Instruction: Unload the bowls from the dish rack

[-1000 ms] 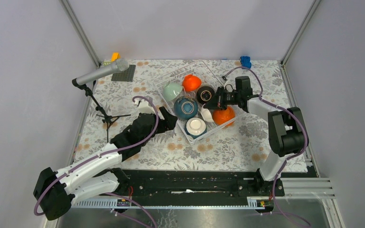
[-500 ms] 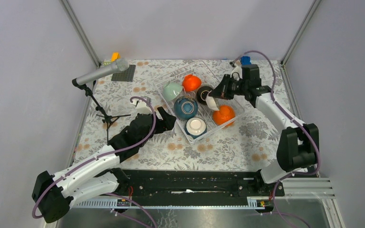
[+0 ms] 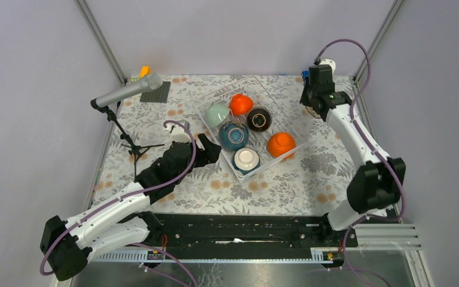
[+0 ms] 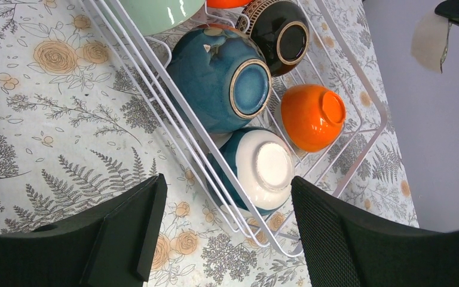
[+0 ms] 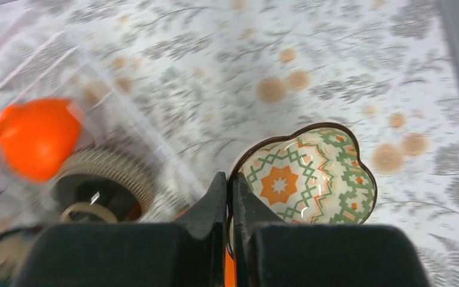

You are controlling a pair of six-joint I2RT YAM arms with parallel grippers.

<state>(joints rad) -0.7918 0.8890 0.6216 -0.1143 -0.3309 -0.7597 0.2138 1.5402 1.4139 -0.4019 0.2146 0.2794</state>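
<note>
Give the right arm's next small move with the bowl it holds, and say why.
Probably lower it toward the floral tablecloth right of the white wire dish rack, ready to release. The right pincer is shut on the rim of the small patterned scalloped bowl, already out of the rack, with bare cloth beneath it.

The left gripper (image 4: 228, 197) is wide open above the edge of the white wire dish rack (image 4: 170, 128). Inside lie a blue bowl (image 4: 218, 84), a white bowl (image 4: 257, 169), an orange bowl (image 4: 312, 116) and a dark bowl (image 4: 278, 36), bottoms showing.
</note>
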